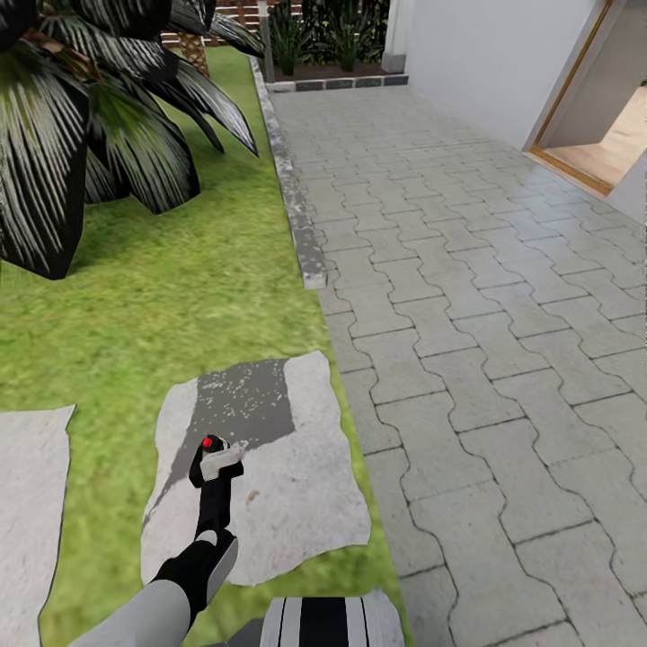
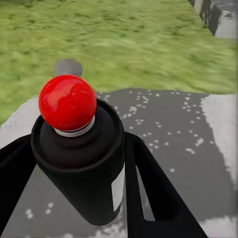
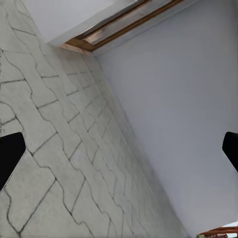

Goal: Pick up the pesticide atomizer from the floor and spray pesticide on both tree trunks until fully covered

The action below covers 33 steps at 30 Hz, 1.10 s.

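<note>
My left gripper (image 1: pixel 216 474) is shut on the pesticide atomizer (image 1: pixel 219 462), a dark bottle with a pale head and a red dot, held low over a pale stepping stone (image 1: pixel 288 503) in the garden lawn (image 1: pixel 162 296). In the left wrist view the atomizer (image 2: pixel 79 163) stands between the black fingers (image 2: pixel 153 193) of the left gripper (image 2: pixel 82 188), its red knob on top. A dark patch flecked with white (image 1: pixel 244 400) marks the stone ahead of the nozzle. My right gripper (image 3: pixel 119 153) is open, facing paving and a white wall. A tree and part of a trunk are in view.
A dark-fronded palm (image 1: pixel 81 117) stands at the left on the lawn. A stone kerb (image 1: pixel 293 198) divides the grass from the grey paved path (image 1: pixel 467 314). A white house wall (image 1: pixel 494 54) and an open doorway (image 1: pixel 602 126) are at the right. Another slab (image 1: pixel 27 503) lies at the left.
</note>
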{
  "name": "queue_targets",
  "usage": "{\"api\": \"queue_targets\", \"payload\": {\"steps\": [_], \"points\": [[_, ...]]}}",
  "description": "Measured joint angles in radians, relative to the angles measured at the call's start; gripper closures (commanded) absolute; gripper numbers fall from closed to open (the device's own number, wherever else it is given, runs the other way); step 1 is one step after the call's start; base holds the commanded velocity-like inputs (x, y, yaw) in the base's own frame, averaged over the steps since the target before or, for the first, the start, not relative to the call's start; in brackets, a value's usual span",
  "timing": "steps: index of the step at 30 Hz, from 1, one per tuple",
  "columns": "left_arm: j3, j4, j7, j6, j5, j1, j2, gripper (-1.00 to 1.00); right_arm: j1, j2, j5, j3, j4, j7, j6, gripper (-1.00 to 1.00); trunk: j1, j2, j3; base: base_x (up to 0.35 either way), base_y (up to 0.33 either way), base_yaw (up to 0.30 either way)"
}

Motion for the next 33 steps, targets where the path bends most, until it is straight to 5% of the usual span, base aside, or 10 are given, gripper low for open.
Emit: {"api": "queue_targets", "payload": {"steps": [28,33], "points": [[0.001,0.000,0.000,0.000,0.000,0.000,0.000,1.00,0.000,0.003,-0.001,0.000,-0.007,0.000,0.000,-1.00,-0.013,0.007,0.108,0.000,0.000,0.000],[0.002,0.005,0.000,0.001,-0.001,0.000,-0.016,1.00,0.000,0.010,0.000,0.000,-0.011,0.000,0.000,-1.00,-0.015,0.008,0.128,0.000,0.000,0.000]]}}
